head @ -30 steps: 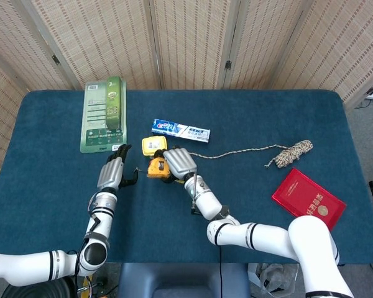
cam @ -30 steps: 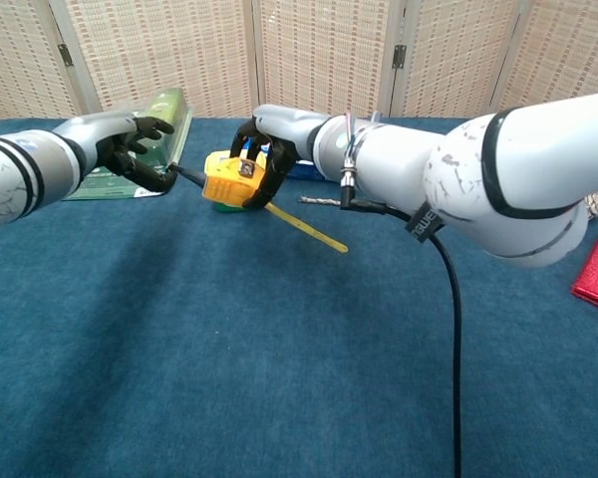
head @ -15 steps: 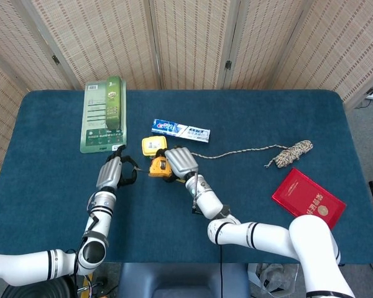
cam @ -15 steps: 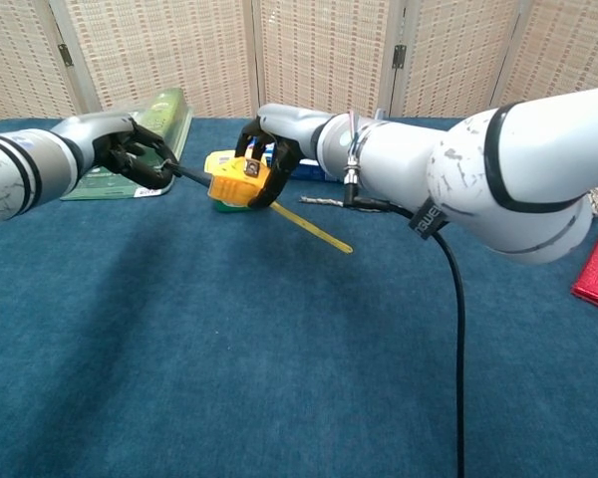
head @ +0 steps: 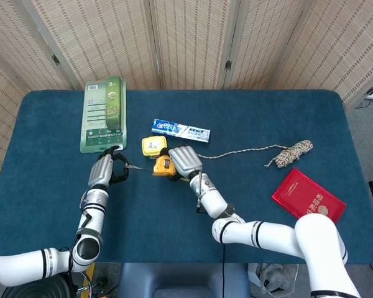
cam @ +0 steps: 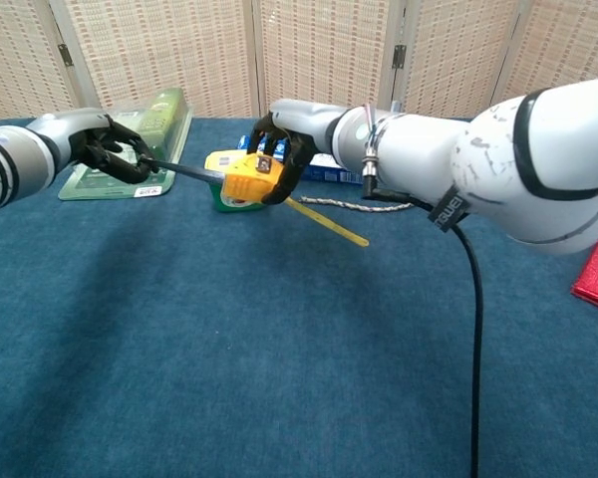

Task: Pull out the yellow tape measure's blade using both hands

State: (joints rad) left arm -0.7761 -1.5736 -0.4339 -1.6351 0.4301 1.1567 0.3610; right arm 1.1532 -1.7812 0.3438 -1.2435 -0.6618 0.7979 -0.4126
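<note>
1. The green blister pack, far left on the table, bears a white numeral "3" near its far end; the rest of its print is too small to read.
2. The blue and white toothpaste box, near the table's middle, has lettering that cannot be made out.
3. The red booklet, near right, shows a gold emblem, not legible.

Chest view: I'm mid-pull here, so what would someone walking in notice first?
The yellow tape measure, gripped by the right hand above the blue table at centre, with its blade stretched leftward to the left hand, which pinches the tip. Next, the green blister pack behind the left hand and the red booklet at the table's right.
</note>
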